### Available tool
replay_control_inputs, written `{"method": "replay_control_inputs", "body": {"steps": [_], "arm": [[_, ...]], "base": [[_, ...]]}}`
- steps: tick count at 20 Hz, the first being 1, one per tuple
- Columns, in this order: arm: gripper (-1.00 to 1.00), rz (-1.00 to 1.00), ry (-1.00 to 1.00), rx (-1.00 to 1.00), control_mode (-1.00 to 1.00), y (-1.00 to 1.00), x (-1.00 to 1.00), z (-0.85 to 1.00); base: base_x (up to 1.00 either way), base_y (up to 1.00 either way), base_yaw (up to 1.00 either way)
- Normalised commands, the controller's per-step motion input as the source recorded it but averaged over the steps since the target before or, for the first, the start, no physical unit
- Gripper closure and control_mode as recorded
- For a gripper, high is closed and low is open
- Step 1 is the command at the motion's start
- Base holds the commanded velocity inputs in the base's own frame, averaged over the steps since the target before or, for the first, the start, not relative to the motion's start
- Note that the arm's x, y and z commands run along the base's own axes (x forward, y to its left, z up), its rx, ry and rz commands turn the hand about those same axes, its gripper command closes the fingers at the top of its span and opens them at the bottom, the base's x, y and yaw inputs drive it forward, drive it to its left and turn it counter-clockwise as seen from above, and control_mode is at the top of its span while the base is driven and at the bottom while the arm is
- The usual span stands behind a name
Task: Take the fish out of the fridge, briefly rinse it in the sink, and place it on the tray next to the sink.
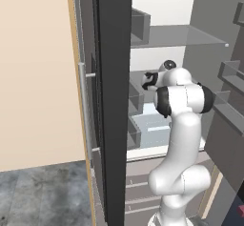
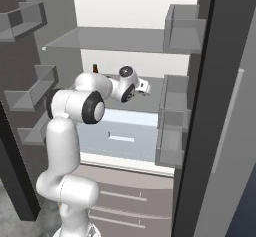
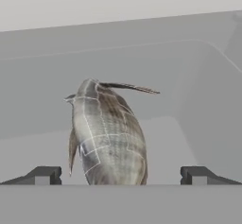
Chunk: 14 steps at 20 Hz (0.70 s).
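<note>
The fridge (image 1: pixel 114 101) stands open, and my arm reaches onto its middle glass shelf (image 2: pixel 155 93). In the hand view a grey-brown striped fish (image 3: pixel 106 133) lies on that shelf, tail fin pointing away toward the back wall. My gripper (image 3: pixel 123 176) is open, and its two dark fingertips (image 3: pixel 45 176) stand wide apart on either side of the fish's near end without touching it. My hand (image 1: pixel 151 79) sits at shelf height, seen too in the right base view as the hand (image 2: pixel 141 87). The sink and the tray are out of view.
The dark fridge door (image 2: pixel 220 106) with grey bins (image 2: pixel 172 121) stands close on the right. A second door with a silver bar handle (image 1: pixel 84 110) is at the left. A brown bottle (image 2: pixel 95 69) stands behind my arm. An upper glass shelf (image 2: pixel 110 40) hangs overhead, above a pale drawer (image 2: pixel 120 131).
</note>
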Motion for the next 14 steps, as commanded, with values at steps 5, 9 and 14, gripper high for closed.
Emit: {"method": "replay_control_inputs", "body": {"steps": [5, 9, 14], "arm": [[-1.0, 0.0, 0.05, -0.01, -1.0, 0.0, 0.03, -0.36], [-1.0, 0.0, 0.03, -0.01, -1.0, 0.09, 0.16, -0.5], [1.0, 0.0, 0.01, 0.0, -1.0, 0.12, 0.2, -0.38]], "base": [[0.0, 0.0, 0.0], [0.0, 0.0, 0.0], [0.0, 0.0, 0.0]]}}
